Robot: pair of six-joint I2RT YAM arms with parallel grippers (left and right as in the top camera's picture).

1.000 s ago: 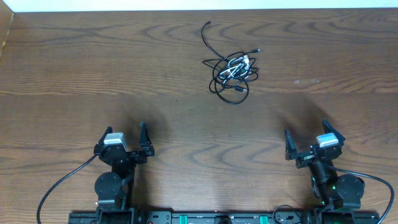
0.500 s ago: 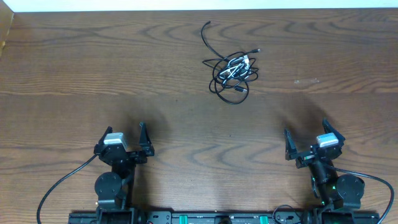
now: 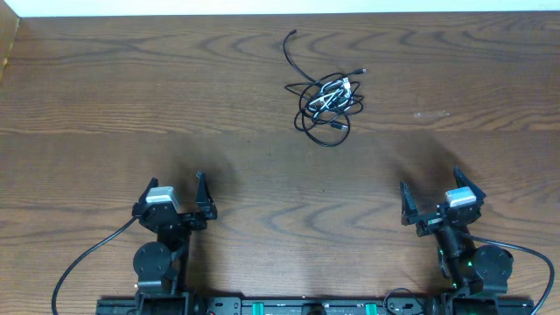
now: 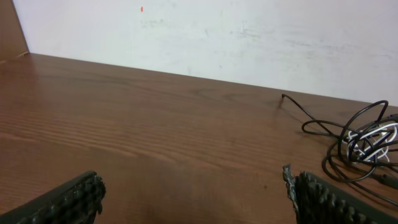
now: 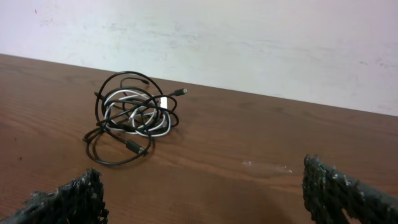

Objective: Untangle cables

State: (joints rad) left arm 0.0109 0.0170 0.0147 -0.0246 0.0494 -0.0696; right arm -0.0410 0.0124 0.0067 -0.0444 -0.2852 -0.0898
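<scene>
The cables (image 3: 328, 101) lie in one tangled bundle on the far middle of the wooden table, black loops wound around a white cord (image 3: 337, 90). One black tail (image 3: 290, 35) runs off toward the far edge. My left gripper (image 3: 173, 185) stands open at the near left, well short of the bundle. My right gripper (image 3: 430, 179) stands open at the near right, somewhat closer to it. In the left wrist view the cables (image 4: 364, 140) sit far right, ahead of the empty left gripper (image 4: 193, 186). The right wrist view has the cables (image 5: 134, 118) ahead to the left of the empty right gripper (image 5: 200, 180).
Thick black arm wires (image 3: 83, 258) (image 3: 525, 254) loop at the near edge beside each base. A pale scuff (image 3: 429, 114) marks the wood to the right of the bundle. A white wall (image 5: 249, 37) rises behind the table's far edge.
</scene>
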